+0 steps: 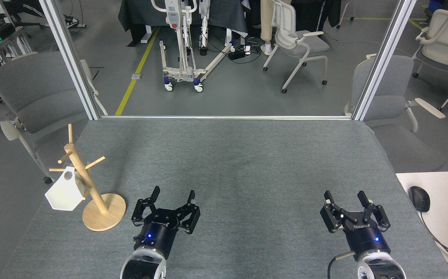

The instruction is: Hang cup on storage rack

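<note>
Even, bright overhead light; soft faint shadows across the grey felt-covered table (pixel 247 155); everything sharp, no glare, slight wide-angle bending at the edges.

The white cup (pixel 66 191) hangs on the wooden storage rack (pixel 88 186) (apparently by its handle) at the grey table's (pixel 247 155) left edge. Both pincers, left (pixel 172 192) and right (pixel 344 195), rest spread, empty.

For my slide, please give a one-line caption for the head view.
White cup hangs on the wooden storage rack at the table's left edge; left gripper and right gripper open and empty.
</note>
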Available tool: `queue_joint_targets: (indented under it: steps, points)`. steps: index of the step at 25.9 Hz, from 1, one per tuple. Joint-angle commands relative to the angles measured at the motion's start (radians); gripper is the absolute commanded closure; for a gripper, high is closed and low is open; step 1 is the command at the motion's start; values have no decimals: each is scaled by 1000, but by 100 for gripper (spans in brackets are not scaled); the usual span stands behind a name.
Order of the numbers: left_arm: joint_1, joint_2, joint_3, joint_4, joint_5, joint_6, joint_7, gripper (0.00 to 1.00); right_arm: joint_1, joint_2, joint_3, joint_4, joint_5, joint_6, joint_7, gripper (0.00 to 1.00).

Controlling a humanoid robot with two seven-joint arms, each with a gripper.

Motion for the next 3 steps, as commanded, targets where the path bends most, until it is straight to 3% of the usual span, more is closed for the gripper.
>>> queue_joint_targets:
  steps: [1, 3]
  points:
    - [1, -1, 4, 0, 11, 1, 2, 2, 1, 5, -2, -2, -1, -2, -14, 1]
    - [3, -1, 19, 2, 20, 1, 2, 2, 3, 8, -1, -2, -1, -5, -14, 1]
